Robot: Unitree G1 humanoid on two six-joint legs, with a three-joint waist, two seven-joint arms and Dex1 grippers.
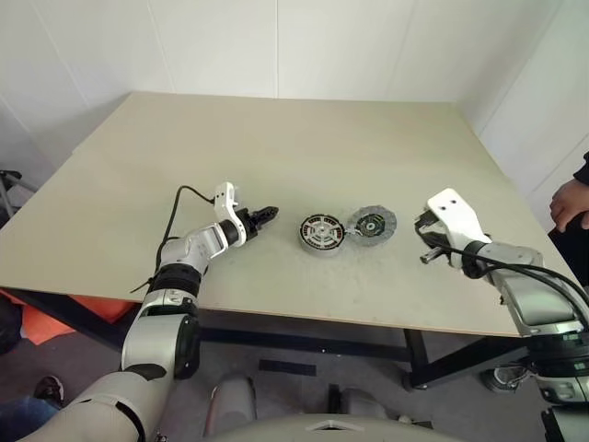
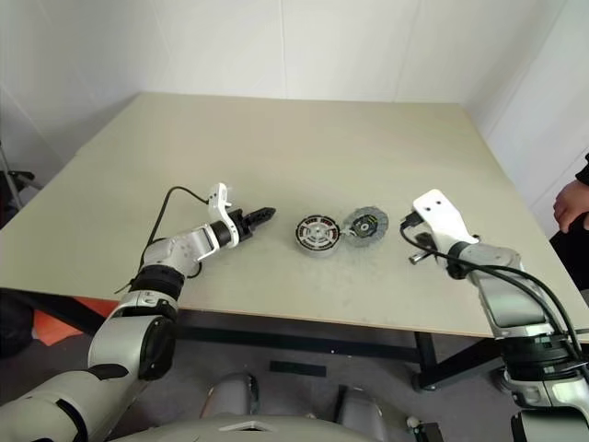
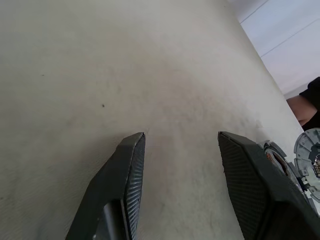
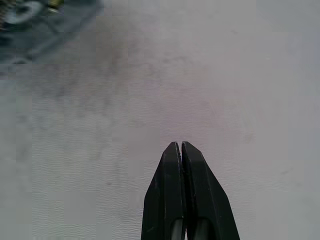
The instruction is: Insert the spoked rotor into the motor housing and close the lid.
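Two round parts lay touching mid-table, the motor housing (image 1: 322, 234) and the lid (image 1: 371, 223) with what looked like the spoked rotor (image 1: 370, 224) inside, so the half-open left gripper (image 1: 268, 215) should steady the housing while the closed, empty right gripper (image 4: 180, 146) opened.

Soft, even daylight fills the head views; the pale table (image 1: 294, 147) is bright with no hard glare, and shadows lie faint and short under the parts near the middle. Lines bow slightly toward the frame edges. In the left wrist view the near claw fingers (image 3: 125, 185) are soft and dark. The right wrist view is blocky and smeared, with a bluish-grey cast, darkest at the upper left.
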